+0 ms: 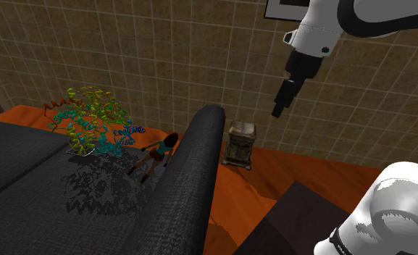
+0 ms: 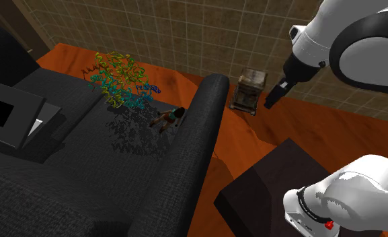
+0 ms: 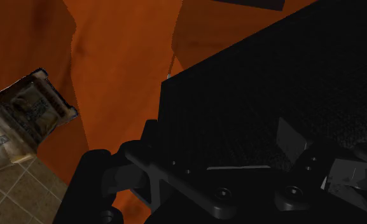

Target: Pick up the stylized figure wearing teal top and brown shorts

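The figure (image 1: pixel 156 152) lies on the dark sofa seat, close against the armrest (image 1: pixel 193 174); it has dark hair, a teal top and brown shorts. In the second exterior view the figure (image 2: pixel 170 119) rests at the foot of the armrest (image 2: pixel 202 128). My gripper (image 1: pixel 279 109) hangs high in the air before the tiled wall, well to the shoulder view's right of the figure and beyond the armrest. From the other side the gripper (image 2: pixel 272 101) hovers over the orange floor near a small box. In the wrist view the gripper (image 3: pixel 220 184) has its black fingers apart, with nothing between them.
A tangled, many-coloured ribbon model (image 1: pixel 91 119) stands on the seat beside the figure. A small weathered box (image 1: pixel 241 143) sits on the orange floor by the wall. A dark brown block (image 2: pixel 273 182) stands near the stand. A grey flat object (image 2: pixel 11 118) lies on the sofa.
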Controlling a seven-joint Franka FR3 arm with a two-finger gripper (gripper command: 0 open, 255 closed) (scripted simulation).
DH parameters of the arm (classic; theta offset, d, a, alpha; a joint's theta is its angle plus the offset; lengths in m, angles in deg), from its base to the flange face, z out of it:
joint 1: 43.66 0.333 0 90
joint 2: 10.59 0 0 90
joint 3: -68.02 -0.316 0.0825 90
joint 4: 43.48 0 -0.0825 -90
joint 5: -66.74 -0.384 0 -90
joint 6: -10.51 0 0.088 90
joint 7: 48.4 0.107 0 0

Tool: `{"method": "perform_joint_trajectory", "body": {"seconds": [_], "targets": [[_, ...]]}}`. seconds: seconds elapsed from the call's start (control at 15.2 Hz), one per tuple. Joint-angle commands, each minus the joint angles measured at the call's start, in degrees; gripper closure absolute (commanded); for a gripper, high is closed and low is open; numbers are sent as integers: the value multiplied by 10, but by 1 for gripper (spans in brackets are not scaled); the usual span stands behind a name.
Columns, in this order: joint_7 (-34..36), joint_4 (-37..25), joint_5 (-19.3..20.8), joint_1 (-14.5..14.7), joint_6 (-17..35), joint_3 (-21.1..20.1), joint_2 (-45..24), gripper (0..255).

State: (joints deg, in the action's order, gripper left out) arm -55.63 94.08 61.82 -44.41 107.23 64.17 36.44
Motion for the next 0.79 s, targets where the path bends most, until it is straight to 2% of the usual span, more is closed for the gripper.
{"method": "perform_joint_trajectory", "body": {"seconds": [0.0, 0.73], "targets": [[0, 0, 0, 0, 0, 0, 0, 0], [15, -101, -8, 29, 113, -72, -230, 0]]}}
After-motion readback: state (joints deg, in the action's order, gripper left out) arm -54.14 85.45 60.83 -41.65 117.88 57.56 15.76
